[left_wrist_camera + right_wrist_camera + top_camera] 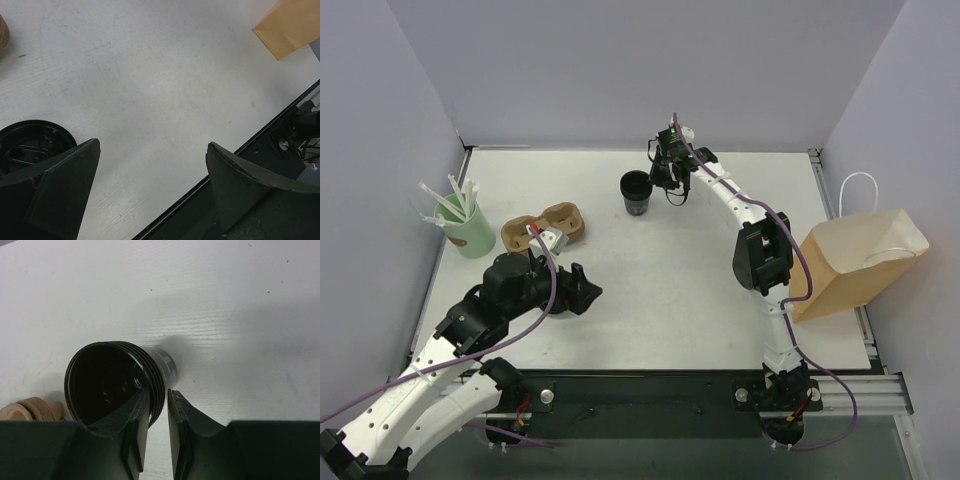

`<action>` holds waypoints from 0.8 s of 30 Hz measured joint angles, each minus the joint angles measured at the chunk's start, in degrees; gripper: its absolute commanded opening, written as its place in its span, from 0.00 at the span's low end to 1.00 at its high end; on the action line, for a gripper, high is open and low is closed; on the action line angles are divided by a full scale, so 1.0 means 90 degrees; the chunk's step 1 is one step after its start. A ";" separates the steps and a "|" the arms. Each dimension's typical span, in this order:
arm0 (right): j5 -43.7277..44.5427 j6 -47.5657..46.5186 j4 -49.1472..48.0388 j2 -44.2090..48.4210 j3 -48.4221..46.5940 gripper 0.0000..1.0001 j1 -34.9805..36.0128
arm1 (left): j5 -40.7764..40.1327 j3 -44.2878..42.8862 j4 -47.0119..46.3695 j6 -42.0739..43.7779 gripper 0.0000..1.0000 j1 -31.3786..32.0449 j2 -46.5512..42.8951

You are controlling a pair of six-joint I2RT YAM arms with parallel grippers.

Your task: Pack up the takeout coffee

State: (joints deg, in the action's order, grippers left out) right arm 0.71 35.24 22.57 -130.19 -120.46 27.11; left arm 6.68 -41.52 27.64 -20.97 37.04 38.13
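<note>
A black round lid shows at the lower left of the left wrist view, partly behind my left finger; I cannot tell whether a cup is under it, and my arm hides it in the top view. My left gripper is open and empty over bare table, also in the top view. My right gripper is at the far middle, closed on the rim of the ribbed black cup stack, one finger inside and one outside. The stack stands upright. The brown paper bag lies at the right edge.
A mint-green cup of white straws stands at the left. A brown cardboard cup carrier lies beside it, just behind my left arm. The bag's corner shows in the left wrist view. The table's front edge is close to my left gripper.
</note>
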 measured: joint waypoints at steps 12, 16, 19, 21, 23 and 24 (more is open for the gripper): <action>0.0112 -0.0114 0.0036 -0.0010 -0.0051 0.00 0.0044 | 0.0007 0.0000 -0.0005 0.0002 0.97 0.0000 -0.0002; 0.0109 -0.0138 0.0049 -0.0010 -0.0068 0.00 0.0070 | 0.0007 0.0000 -0.0005 0.0002 0.97 0.0000 -0.0002; 0.0109 -0.0138 0.0049 -0.0010 -0.0068 0.00 0.0073 | 0.0007 0.0000 -0.0007 0.0000 0.97 0.0000 -0.0002; 0.0109 -0.0136 0.0046 -0.0007 -0.0068 0.00 0.0075 | 0.0010 0.0000 -0.0005 0.0002 0.97 0.0000 -0.0007; 0.0107 -0.0129 0.0046 0.0000 -0.0063 0.00 0.0075 | 0.0010 0.0000 -0.0005 0.0000 0.97 0.0000 -0.0010; 0.0097 -0.0109 0.0041 0.0007 -0.0051 0.00 0.0075 | 0.0010 0.0000 -0.0007 0.0000 0.97 0.0000 -0.0015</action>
State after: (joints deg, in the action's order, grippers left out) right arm 1.58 34.26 22.94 -130.13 -120.92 27.79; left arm 6.76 -41.52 27.57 -20.97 37.04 38.00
